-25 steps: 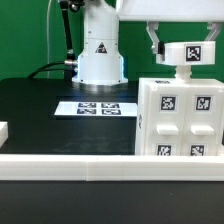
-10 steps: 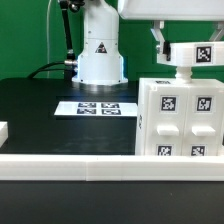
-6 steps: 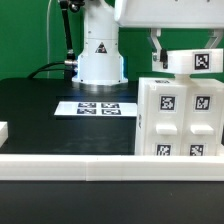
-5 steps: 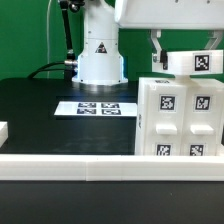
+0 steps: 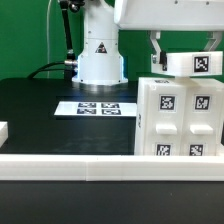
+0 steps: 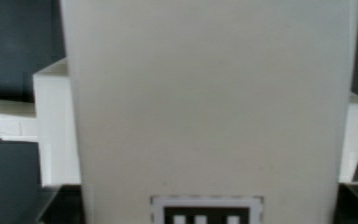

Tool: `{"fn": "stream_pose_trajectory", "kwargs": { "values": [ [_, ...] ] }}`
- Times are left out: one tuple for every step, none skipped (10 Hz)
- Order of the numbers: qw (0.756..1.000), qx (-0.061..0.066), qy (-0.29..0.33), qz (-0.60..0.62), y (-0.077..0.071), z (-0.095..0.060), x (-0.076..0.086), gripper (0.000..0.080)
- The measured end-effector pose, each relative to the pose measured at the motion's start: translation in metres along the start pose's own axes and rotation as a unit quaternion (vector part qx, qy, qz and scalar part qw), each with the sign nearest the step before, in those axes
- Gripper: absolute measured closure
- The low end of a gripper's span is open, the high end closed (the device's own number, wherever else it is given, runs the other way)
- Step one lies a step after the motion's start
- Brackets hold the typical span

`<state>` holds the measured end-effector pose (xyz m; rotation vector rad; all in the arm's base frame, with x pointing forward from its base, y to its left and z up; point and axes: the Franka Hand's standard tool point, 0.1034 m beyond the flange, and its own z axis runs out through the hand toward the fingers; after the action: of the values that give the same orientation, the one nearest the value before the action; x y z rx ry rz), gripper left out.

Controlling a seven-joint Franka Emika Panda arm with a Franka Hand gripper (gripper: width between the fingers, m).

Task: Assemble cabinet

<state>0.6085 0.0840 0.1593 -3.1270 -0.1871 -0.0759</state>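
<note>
**Exterior view:** bright, even, diffuse light; its source cannot be determined. No hard shadows are recorded. White faces of the cabinet [image 5: 180, 120] are close to overexposure and their edges are faint. A dull sheen is noted on the black worktop [image 5: 30, 100]. Resolution is low and tag patterns are rendered coarsely.

**Wrist view:** dimmer, with a grey cast. The white block [image 6: 202, 100] is recorded very close and wholly out of focus. Its tag [image 6: 208, 212] is smeared and cut by the frame edge.

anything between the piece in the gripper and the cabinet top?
A short white neck is visible. The gripper holds the tagged white piece directly over the cabinet, close above its top; contact can't be judged.
</note>
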Motion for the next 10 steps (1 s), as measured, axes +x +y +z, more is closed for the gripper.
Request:
{"fn": "stream_pose_trajectory", "kwargs": {
  "values": [
    [1.0,0.0,0.0,0.0,0.0,0.0,0.0,0.0239],
    [1.0,0.0,0.0,0.0,0.0,0.0,0.0,0.0239],
    [1.0,0.0,0.0,0.0,0.0,0.0,0.0,0.0239],
    [1.0,0.0,0.0,0.0,0.0,0.0,0.0,0.0239],
    [1.0,0.0,0.0,0.001,0.0,0.0,0.0,0.0239],
    [1.0,0.0,0.0,0.022,-0.0004,0.0,0.0,0.0239],
    [0.999,0.001,0.0,0.042,-0.0008,0.0,0.0,0.0239],
    [0.996,0.002,0.0,0.088,-0.0012,0.0001,0.0,0.0239],
    [0.989,0.004,-0.001,0.151,-0.0019,0.0002,-0.0002,0.0239],
    [0.98,0.006,-0.001,0.199,-0.0023,0.0004,-0.0002,0.0239]
  ]
}}
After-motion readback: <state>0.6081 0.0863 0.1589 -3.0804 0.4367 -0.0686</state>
